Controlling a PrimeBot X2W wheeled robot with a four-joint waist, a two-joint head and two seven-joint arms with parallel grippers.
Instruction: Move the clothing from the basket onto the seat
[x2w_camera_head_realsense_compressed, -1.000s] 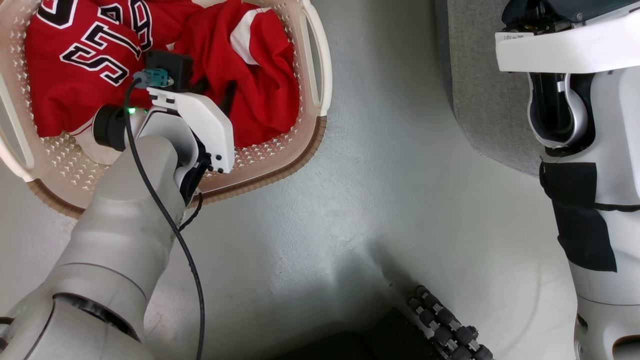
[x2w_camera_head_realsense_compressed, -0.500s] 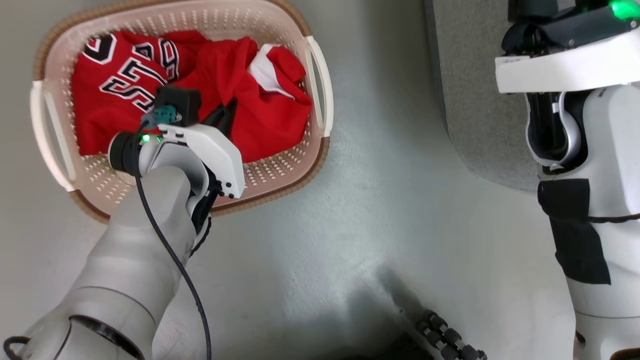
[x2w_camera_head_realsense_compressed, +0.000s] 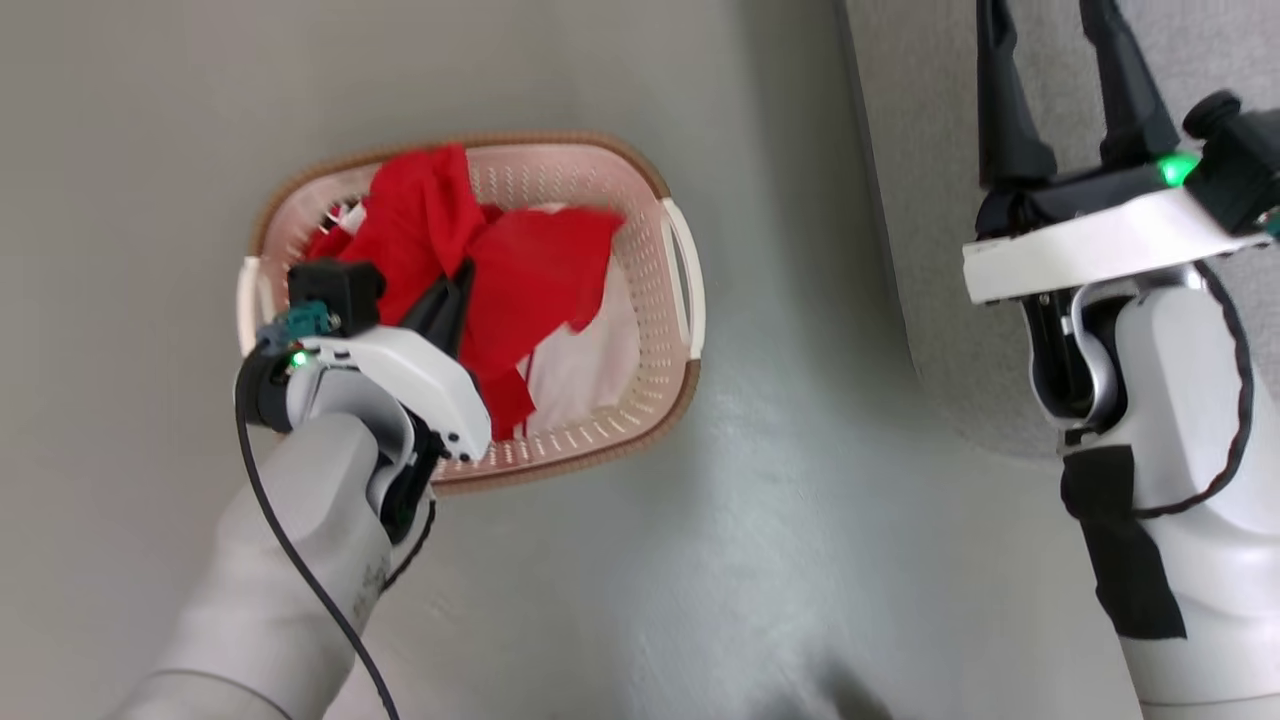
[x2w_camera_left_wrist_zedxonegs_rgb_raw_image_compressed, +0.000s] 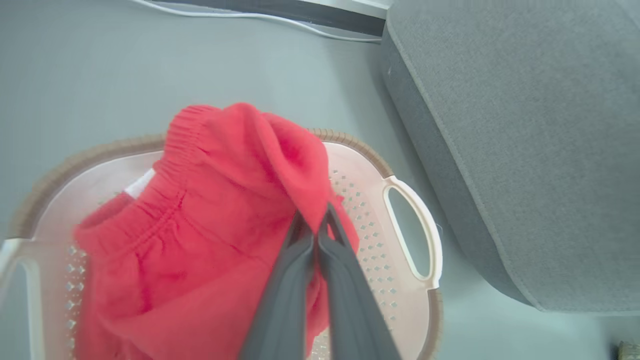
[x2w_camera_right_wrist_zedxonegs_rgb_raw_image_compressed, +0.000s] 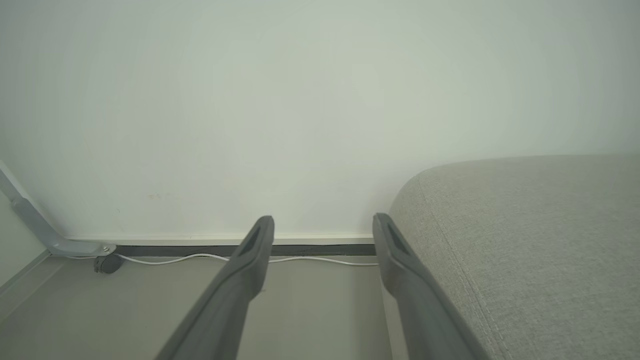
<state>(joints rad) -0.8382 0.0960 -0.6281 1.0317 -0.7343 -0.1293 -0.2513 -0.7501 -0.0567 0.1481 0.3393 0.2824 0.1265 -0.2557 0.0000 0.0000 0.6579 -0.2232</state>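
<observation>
Well, the left hand (x2w_camera_left_wrist_zedxonegs_rgb_raw_image_compressed: 315, 225) has its two dark fingers pressed together on a fold of a red garment (x2w_camera_left_wrist_zedxonegs_rgb_raw_image_compressed: 210, 225), which bunches up around the fingertips and drapes away below them, a gathered elastic band running along one edge. The rest of that red cloth hangs down into the basket (x2w_camera_head_realsense_compressed: 655, 395), an oval cream tub with perforated sides and a brown rim, which stands on the pale grey floor (x2w_camera_head_realsense_compressed: 760, 560). Seen from the head, the red piece covers the middle and near-left part of the basket, and a white garment (x2w_camera_head_realsense_compressed: 590, 365) lies under it against the right-hand wall, close to one white handle; a little more red and white cloth shows at the far left, partly hidden behind the wrist. So all the clothing is in or over the basket, none of it on the seat (x2w_camera_head_realsense_compressed: 930, 210). That grey upholstered seat stands to the right of the basket, apart from it with a strip of bare floor between them. The right hand (x2w_camera_right_wrist_zedxonegs_rgb_raw_image_compressed: 324, 220) is spread wide and holds nothing, its fingers pointing toward a plain pale wall (x2w_camera_right_wrist_zedxonegs_rgb_raw_image_compressed: 300, 100), with the rounded edge of the seat just beside its right finger. Along the foot of that wall runs a thin white cable (x2w_camera_right_wrist_zedxonegs_rgb_raw_image_compressed: 165, 260), and a small caster (x2w_camera_right_wrist_zedxonegs_rgb_raw_image_compressed: 106, 263) sits at the lower left
</observation>
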